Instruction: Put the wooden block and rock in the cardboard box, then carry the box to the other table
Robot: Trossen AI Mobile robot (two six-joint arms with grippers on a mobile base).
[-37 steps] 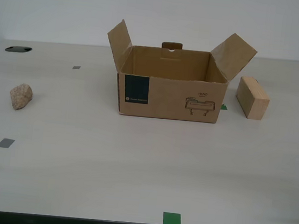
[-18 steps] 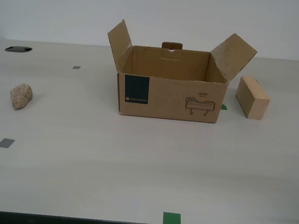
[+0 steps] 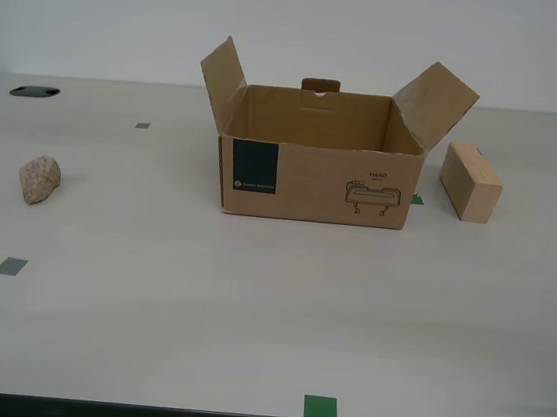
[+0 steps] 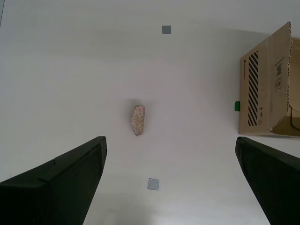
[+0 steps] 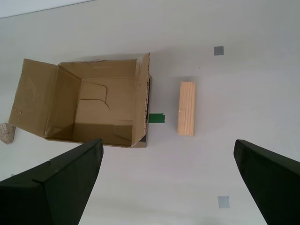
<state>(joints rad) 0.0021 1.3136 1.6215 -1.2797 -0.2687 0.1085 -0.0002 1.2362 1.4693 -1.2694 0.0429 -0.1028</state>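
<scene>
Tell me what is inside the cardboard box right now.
Nothing visible: in the first wrist view the cardboard box shows only its bare brown floor and walls. The wooden block and the rock lie outside on the table. The corner under the near flap is covered.

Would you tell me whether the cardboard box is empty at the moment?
Empty. The first wrist view looks into the open cardboard box and shows bare floor; the wooden block and rock lie outside on the table.

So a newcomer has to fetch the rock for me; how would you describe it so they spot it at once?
Find the open cardboard box mid-table. Look well toward the exterior view's left of it: the rock lies alone on bare table. It is the only rounded, lumpy, pinkish-beige speckled thing; the wooden block on the box's other side is straight-edged.
</scene>
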